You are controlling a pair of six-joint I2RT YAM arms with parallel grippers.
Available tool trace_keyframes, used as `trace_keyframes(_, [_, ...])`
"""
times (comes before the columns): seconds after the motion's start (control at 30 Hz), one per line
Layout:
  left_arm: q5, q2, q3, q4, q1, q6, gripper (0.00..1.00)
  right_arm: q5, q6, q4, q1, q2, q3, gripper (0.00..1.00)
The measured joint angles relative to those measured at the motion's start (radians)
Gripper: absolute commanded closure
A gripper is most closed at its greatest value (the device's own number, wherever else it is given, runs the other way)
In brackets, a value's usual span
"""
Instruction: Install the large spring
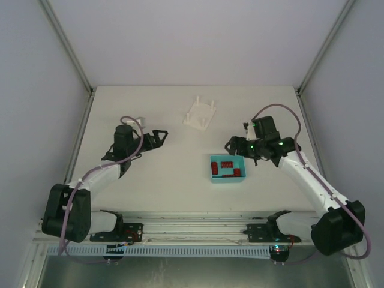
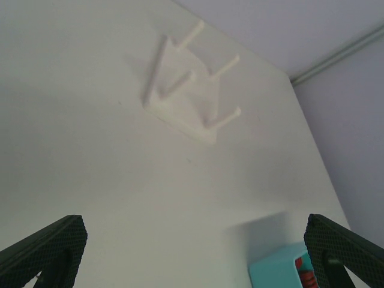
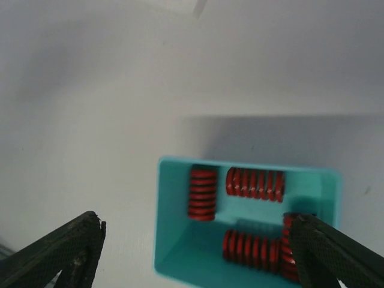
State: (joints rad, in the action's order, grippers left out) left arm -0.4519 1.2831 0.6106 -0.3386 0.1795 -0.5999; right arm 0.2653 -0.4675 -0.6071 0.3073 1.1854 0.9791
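In the right wrist view the teal bin (image 3: 180, 240) reaches down to the bottom edge, its near left corner still showing. Of the red springs (image 3: 255, 183) inside, the one at the bin's right side sits partly behind a finger (image 3: 336, 258) of the right pincer (image 3: 195, 222). Beyond the bin, only a blurred corner of the white stand (image 3: 180, 5) shows. The left wrist view catches just one corner of the bin (a sliver of red in it). From above, the springs are too small to size, and a white piece (image 1: 137, 120) well left of the bin is part of the left arm (image 1: 99, 174).
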Motion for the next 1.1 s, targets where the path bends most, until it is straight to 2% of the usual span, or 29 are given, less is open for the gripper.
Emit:
trace_keyframes(0.2, [0.109, 0.028, 0.000, 0.014, 0.170, 0.047, 0.01, -0.075, 0.021, -0.087, 0.138, 0.016, 0.018, 0.37])
trace_keyframes(0.37, [0.176, 0.027, -0.048, -0.027, 0.191, 0.064, 0.01, -0.130, 0.033, -0.146, 0.196, 0.046, 0.019, 0.50])
trace_keyframes(0.57, [0.273, 0.018, -0.098, -0.034, 0.198, 0.137, 0.01, -0.179, 0.034, -0.169, 0.251, 0.089, 0.019, 0.52])
trace_keyframes(0.73, [0.304, -0.074, -0.141, -0.066, 0.200, 0.171, 0.01, -0.203, 0.027, -0.146, 0.290, 0.166, 0.019, 0.53])
trace_keyframes(1.1, [0.268, -0.109, -0.180, -0.138, 0.202, 0.203, 0.01, -0.203, 0.003, -0.050, 0.330, 0.303, 0.018, 0.52])
